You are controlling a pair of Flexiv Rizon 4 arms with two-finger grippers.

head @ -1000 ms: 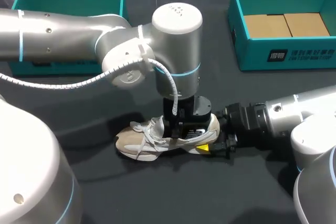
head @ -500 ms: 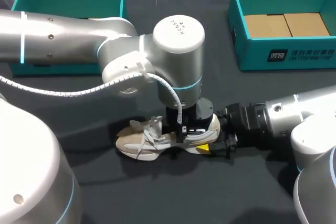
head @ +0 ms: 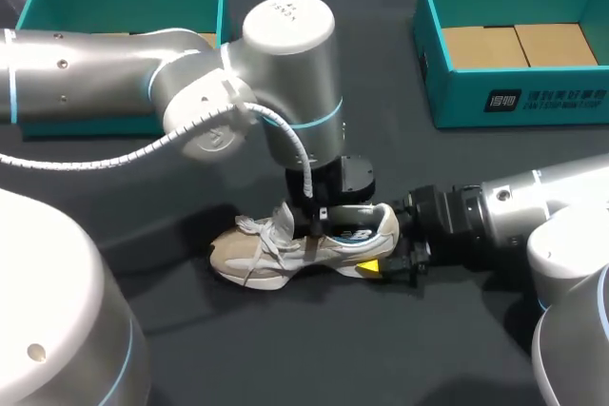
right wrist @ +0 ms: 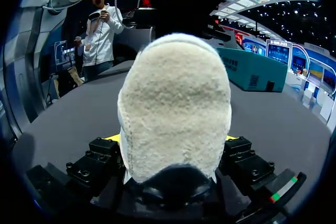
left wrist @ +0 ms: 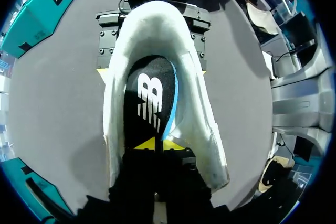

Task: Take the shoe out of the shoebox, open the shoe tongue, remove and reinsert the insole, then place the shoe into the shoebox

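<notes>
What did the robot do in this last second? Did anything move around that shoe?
The left arm swung toward the shoe's laces, and its claw shifted from the heel end toward the tongue, still reaching down into the shoe. The right claw stayed clamped on the heel, and the shoe kept its place on the table.

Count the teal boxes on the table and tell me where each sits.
2. The left teal box sits far left, partly behind my left arm; the right teal box sits far right, brown cardboard inside. None seems hidden.
</notes>
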